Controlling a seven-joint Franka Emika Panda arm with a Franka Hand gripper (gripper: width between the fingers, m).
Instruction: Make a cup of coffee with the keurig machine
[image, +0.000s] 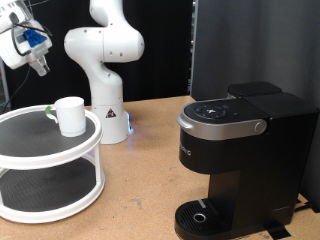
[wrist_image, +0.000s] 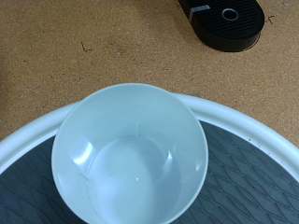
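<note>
No readable text; keurig machine (image: 240, 150) front has a faint vertical mark, illegible at this res

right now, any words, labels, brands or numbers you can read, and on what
None can be read for certain.
keurig machine: faint light vertical lettering on its front, too small to read.
keurig machine top panel: button marks, too blurred to read.
robot arm base: a small dark triangular sign, no legible text.
cup: plain white, no print.
pincer: no text visible.

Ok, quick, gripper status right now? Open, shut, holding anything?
Gripper: high above the cup at the exterior view's top left, nothing seen between its fingers; open or shut cannot be told.
</note>
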